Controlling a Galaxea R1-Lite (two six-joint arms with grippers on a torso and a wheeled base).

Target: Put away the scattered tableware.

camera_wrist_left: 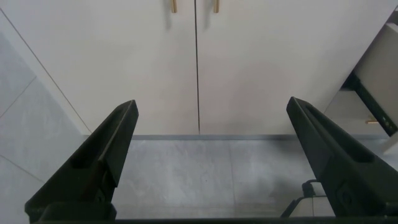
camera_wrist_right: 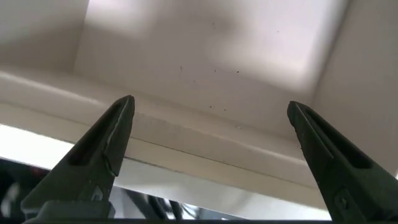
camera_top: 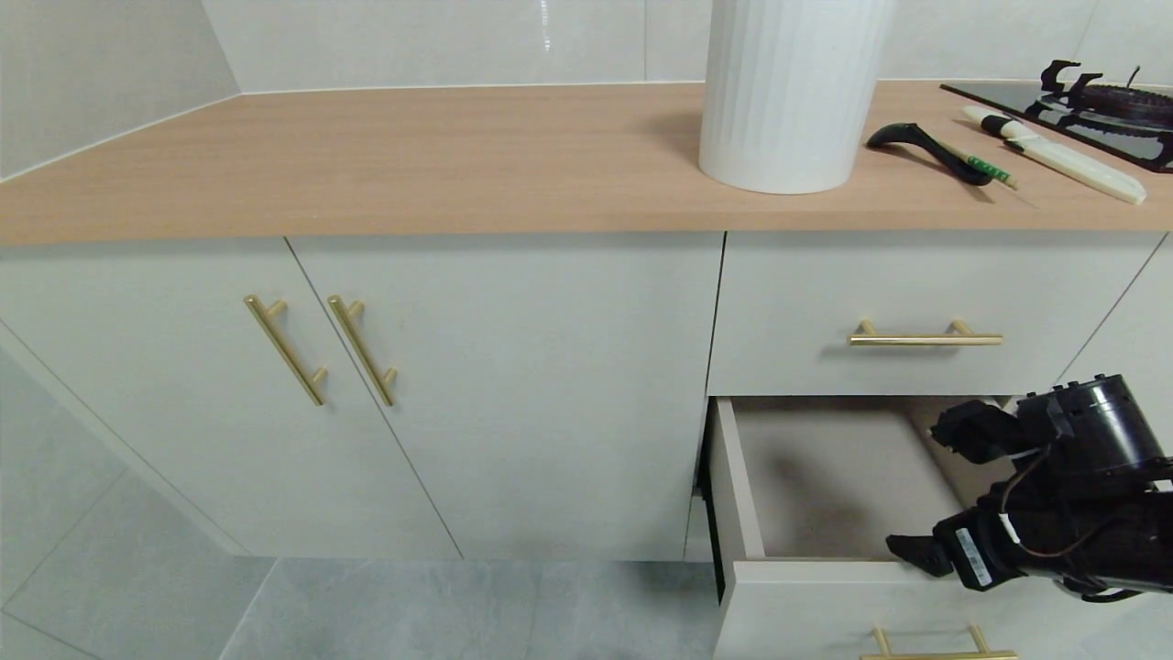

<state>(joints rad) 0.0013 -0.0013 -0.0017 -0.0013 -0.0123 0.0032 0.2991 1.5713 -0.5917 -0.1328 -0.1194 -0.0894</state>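
On the wooden counter [camera_top: 412, 156] at the far right lie a black spoon [camera_top: 926, 148], a thin stick with a green grip [camera_top: 988, 169] and a white knife [camera_top: 1054, 156]. Below them, the lower drawer [camera_top: 738, 486] stands pulled out with a bare inside [camera_wrist_right: 205, 56]. My right gripper [camera_top: 930, 490] hovers open over the drawer's front right part, holding nothing; its fingertips straddle the front rim [camera_wrist_right: 186, 134]. My left gripper [camera_wrist_left: 211, 104] is open and empty, low down, facing the two cabinet doors [camera_wrist_left: 249, 62] and the floor.
A tall white ribbed container [camera_top: 788, 92] stands on the counter left of the utensils. A black stove [camera_top: 1100, 105] sits at the back right corner. The upper drawer [camera_top: 926, 312] is closed. Grey tiled floor [camera_top: 367, 605] spreads to the left.
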